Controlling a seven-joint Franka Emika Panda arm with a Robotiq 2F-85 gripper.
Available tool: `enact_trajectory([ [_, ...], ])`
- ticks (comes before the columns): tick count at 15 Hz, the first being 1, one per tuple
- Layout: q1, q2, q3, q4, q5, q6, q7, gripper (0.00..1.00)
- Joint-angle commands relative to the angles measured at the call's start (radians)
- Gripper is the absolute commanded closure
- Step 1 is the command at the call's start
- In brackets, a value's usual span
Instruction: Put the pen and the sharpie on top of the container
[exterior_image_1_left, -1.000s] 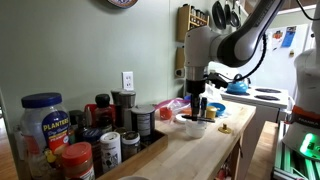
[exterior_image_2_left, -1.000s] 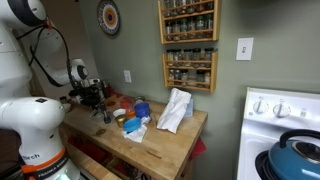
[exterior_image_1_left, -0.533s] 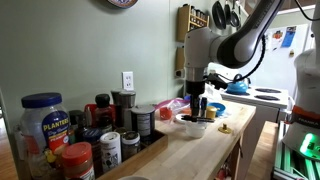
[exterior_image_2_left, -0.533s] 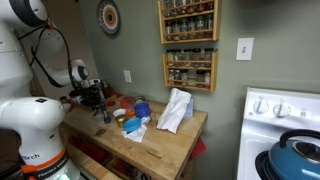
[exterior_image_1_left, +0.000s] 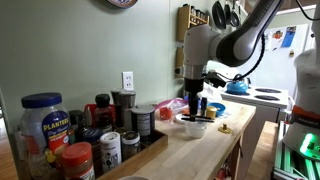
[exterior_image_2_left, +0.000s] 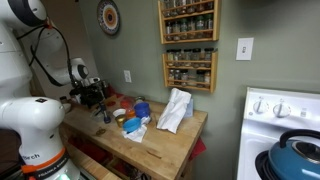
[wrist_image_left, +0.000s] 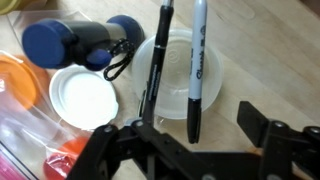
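In the wrist view the container (wrist_image_left: 176, 92), a squat translucent-white tub, sits on the wooden counter. A thin black pen (wrist_image_left: 155, 62) and a grey sharpie (wrist_image_left: 197, 68) with a black cap lie side by side across its flat top. My gripper (wrist_image_left: 190, 135) hovers just above them, open, its black fingers (wrist_image_left: 262, 128) spread to either side of the sharpie's capped end and touching neither. In an exterior view the gripper (exterior_image_1_left: 196, 107) points straight down over the container (exterior_image_1_left: 193, 126).
A white lid (wrist_image_left: 85, 97) and a blue bottle (wrist_image_left: 78, 42) lie beside the container, with an orange item (wrist_image_left: 14, 85) further out. Jars crowd the counter's near end, among them a blue-lidded one (exterior_image_1_left: 42, 118). A white cloth (exterior_image_2_left: 176, 108) lies on the counter, near the stove (exterior_image_1_left: 265, 97).
The fingers have spread apart above the container, leaving the sharpie lying on its top. The arm has barely moved.
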Motion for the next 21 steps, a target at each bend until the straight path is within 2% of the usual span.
enact_trajectory([
  [1, 0.003, -0.022, 0.003, -0.016, 0.01, 0.019, 0.001, 0.0],
  [3, 0.005, -0.037, 0.004, -0.02, 0.025, 0.02, -0.005, 0.0],
  [9, 0.038, -0.204, 0.006, -0.058, 0.258, -0.012, -0.123, 0.0],
  [15, 0.07, -0.355, -0.006, -0.037, 0.423, -0.197, -0.076, 0.0],
  [17, 0.065, -0.395, -0.002, -0.037, 0.445, -0.246, -0.054, 0.0],
  [18, 0.05, -0.338, 0.007, -0.011, 0.411, -0.209, -0.079, 0.0],
  [21, 0.051, -0.373, 0.006, -0.012, 0.423, -0.236, -0.068, 0.0],
])
